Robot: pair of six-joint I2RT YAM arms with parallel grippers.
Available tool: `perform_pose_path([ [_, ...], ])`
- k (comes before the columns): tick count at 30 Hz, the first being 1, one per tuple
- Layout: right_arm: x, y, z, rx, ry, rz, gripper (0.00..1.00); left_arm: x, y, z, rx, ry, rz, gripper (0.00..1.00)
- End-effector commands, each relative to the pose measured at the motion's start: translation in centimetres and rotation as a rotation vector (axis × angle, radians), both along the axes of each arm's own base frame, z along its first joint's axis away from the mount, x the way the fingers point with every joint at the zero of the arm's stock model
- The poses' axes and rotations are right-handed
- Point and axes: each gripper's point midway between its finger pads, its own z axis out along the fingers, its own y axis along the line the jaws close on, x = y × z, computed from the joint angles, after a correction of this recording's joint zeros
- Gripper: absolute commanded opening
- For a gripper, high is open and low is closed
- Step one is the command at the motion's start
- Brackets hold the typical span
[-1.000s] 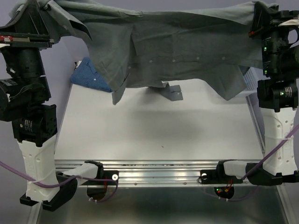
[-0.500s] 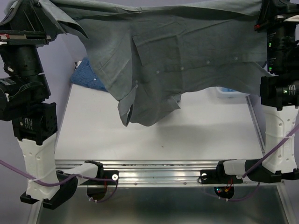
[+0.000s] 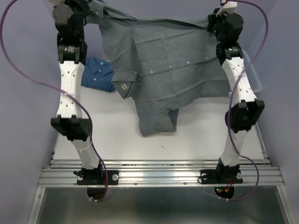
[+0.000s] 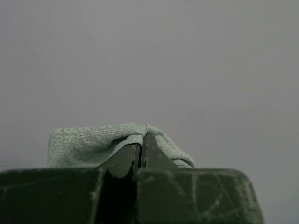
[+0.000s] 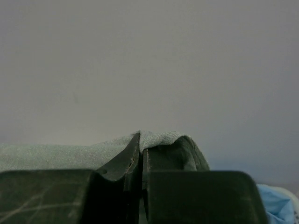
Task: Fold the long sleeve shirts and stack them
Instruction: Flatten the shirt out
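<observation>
The dark grey shirt [image 3: 168, 65] hangs spread between my two grippers at the far side of the table, its lower part and a sleeve draped onto the table top. My left gripper [image 3: 83, 10] is shut on its left corner; grey cloth [image 4: 93, 144] wraps over the closed fingertips. My right gripper [image 3: 216, 21] is shut on its right corner, with cloth [image 5: 159, 139] pinched between the closed jaws. A dark blue patterned shirt [image 3: 98, 79] lies at the far left of the table, partly under the grey one.
The white table [image 3: 117, 135] runs toward the near rail [image 3: 159, 175]. A pale plastic basket [image 3: 252, 74] stands at the far right behind my right arm, with light blue cloth [image 5: 275, 200] showing in the right wrist view.
Both arms have stretched out away from the near edge, carrying the grey shirt to the far side. The shirt has dropped lower, and its hem and sleeve now rest on the table.
</observation>
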Motion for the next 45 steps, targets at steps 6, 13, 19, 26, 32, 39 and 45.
perform_pose_path([
  [6,0.5,-4.0,11.6,0.065,-0.499,-0.179,0.01,1.8,-1.1,6.3,0.020,-0.301,-0.257,0.00],
  [13,-10.3,-6.3,21.3,0.157,-0.775,-0.111,0.01,-6.7,-0.3,12.3,0.064,-0.465,-0.214,0.00],
  [19,-9.5,-3.7,15.7,0.034,-0.576,0.012,0.01,-8.3,-0.4,9.6,0.093,-0.341,-0.201,0.00],
  [26,-8.7,2.9,-6.4,-0.025,-0.145,0.383,0.09,-4.4,-0.7,-15.4,0.005,0.140,-0.243,0.00],
  [32,-11.1,3.4,-23.5,0.170,0.341,0.380,0.03,-8.3,2.8,-33.1,-0.177,0.517,-0.021,0.00],
  [39,-15.8,4.3,-30.0,0.403,0.617,0.381,0.04,-14.3,2.8,-40.6,-0.317,0.690,0.029,0.00],
  [45,-17.7,3.4,-34.9,0.446,0.805,0.283,0.05,-16.2,3.1,-43.6,-0.319,0.803,0.070,0.00],
])
